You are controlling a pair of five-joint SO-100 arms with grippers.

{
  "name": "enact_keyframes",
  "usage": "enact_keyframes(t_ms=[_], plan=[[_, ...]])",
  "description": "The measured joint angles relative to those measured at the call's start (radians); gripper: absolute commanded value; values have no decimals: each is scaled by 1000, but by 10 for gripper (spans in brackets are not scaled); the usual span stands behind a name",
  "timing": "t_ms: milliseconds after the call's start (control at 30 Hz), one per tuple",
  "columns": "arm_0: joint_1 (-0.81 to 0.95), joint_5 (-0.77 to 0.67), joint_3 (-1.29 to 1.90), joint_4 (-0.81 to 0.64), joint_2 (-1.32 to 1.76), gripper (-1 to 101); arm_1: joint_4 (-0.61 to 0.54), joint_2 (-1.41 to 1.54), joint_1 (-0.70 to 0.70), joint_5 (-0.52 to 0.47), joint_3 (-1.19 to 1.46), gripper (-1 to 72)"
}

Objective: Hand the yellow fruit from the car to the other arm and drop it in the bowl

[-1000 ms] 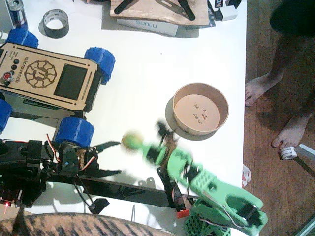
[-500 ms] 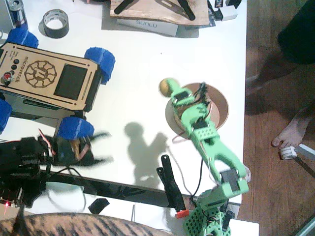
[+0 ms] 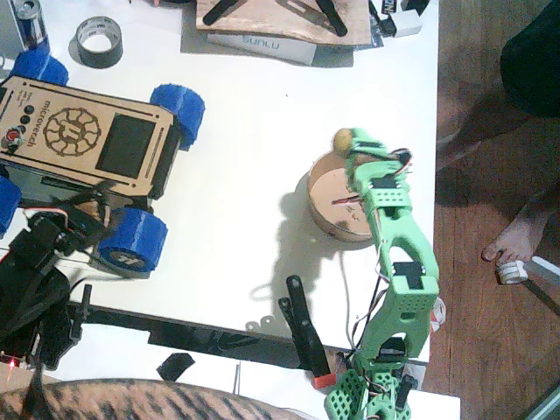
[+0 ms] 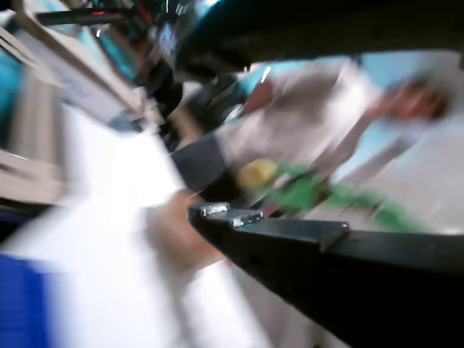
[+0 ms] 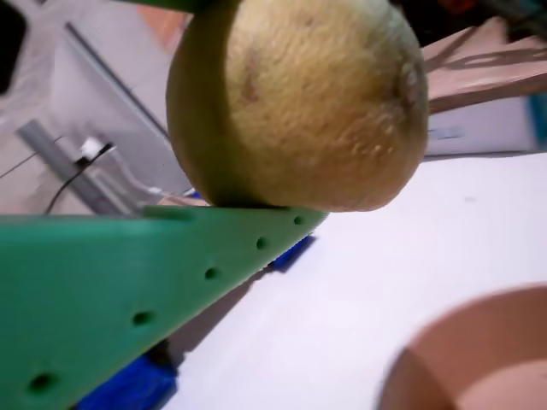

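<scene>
My right gripper (image 3: 347, 141), on the green arm (image 3: 398, 254), is shut on the yellow fruit (image 3: 342, 138) and holds it in the air over the far rim of the tan bowl (image 3: 325, 199). Up close in a wrist view, the fruit (image 5: 299, 102) rests on a green finger (image 5: 128, 282), with the bowl's rim (image 5: 444, 342) below it to the right. The wooden car (image 3: 83, 131) with blue wheels stands at the left. My left gripper (image 3: 98, 206), on the black arm, sits drawn back by the car's front wheel. Its blurred wrist view shows a black finger (image 4: 326, 268) and wide-apart jaws holding nothing.
A black tape roll (image 3: 98, 41) and a can (image 3: 31, 19) lie at the back left, and a wooden board (image 3: 280, 17) lies at the back. Black loose parts (image 3: 302, 328) rest near the front edge. A person's bare foot (image 3: 516, 245) is on the floor at the right.
The green arm swung the fruit from the front middle of the table up and right to above the bowl. The black arm pulled back left toward the car's wheel.
</scene>
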Motion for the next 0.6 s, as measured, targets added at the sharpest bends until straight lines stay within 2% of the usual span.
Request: enact_keyframes(t_ms=[100, 167, 200, 333, 367, 400, 467, 533, 600], plan=[[-104, 144, 41, -20, -69, 167, 2, -35, 31, 11, -21, -2], [-153, 196, 95, -41, -94, 58, 8, -54, 41, 17, -28, -2], [-167, 215, 126, -60, -92, 39, 9, -64, 44, 17, -28, -2], [-198, 253, 313, -92, 81, 59, 11, -91, 51, 21, -28, 1], [-195, 256, 360, -71, 167, 62, 11, -95, 51, 25, -28, 34], [-202, 259, 385, -35, 262, 65, 11, -97, 51, 32, -28, 111], [-209, 259, 408, -15, 425, 53, 11, -97, 54, 44, -28, 197], [-206, 259, 410, 8, 448, 55, 11, -97, 57, 54, -28, 251], [-206, 259, 410, 15, 448, 63, 17, -97, 57, 64, -29, 273]])
